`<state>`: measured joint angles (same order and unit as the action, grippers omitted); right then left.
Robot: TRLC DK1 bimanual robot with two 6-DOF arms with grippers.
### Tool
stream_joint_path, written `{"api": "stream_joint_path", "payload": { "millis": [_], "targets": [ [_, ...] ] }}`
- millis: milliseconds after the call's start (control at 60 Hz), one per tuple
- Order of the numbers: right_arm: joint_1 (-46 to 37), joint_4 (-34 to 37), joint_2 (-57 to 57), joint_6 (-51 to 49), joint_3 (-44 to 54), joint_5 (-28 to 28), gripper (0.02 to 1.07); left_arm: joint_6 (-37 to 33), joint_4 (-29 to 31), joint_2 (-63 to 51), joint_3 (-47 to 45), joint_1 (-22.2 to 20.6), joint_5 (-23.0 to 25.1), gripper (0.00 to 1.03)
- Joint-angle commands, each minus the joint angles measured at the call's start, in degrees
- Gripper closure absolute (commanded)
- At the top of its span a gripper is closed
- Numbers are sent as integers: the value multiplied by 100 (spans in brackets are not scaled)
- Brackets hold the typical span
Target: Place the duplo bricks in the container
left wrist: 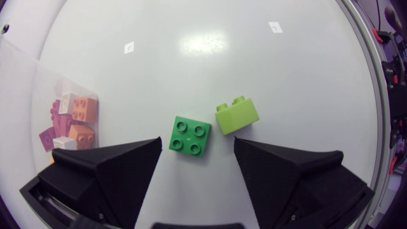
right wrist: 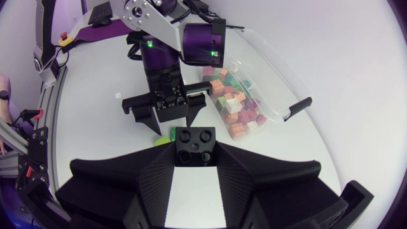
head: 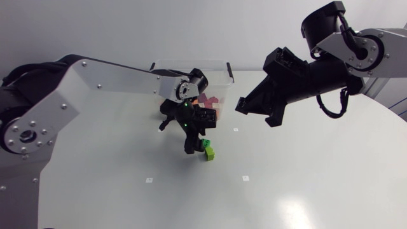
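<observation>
Left wrist view: left gripper (left wrist: 197, 141) spread wide, holding nothing; dark green brick (left wrist: 190, 135) on table between fingers, untouched; lime brick (left wrist: 236, 114) just beside it; right gripper (right wrist: 195, 160) looks clamped on black brick (right wrist: 195, 141), aloft near container (head: 210, 62); container already holds heap, too jumbled to count; remaining by my count: three bricks, two on table, one in grip; one container

White round table (head: 331, 165); small square markers (head: 149, 180) on top; soft light glare (left wrist: 205, 43) on surface.
</observation>
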<state>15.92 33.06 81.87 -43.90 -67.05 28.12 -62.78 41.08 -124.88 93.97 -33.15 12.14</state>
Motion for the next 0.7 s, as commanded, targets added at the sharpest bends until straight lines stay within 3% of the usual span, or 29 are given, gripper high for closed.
{"api": "stream_joint_path", "payload": {
  "millis": [0,133,283,417,517,683],
  "targets": [
    [-72,87,-92,13,34,9,86,-305,260,-397,279,-52,51,32],
    [-116,131,-92,-22,-19,18,86,-445,550,-520,464,-69,60,36],
    [-142,139,-83,-13,-89,36,86,-454,577,-573,517,-87,87,49],
    [-142,139,-65,-13,-160,36,86,-445,594,-625,552,-78,122,75],
    [-142,139,-57,-13,-177,36,86,-410,621,-625,525,-34,131,85],
    [-142,87,-21,48,-256,45,86,-410,638,-458,279,133,218,88]
  ]
}}
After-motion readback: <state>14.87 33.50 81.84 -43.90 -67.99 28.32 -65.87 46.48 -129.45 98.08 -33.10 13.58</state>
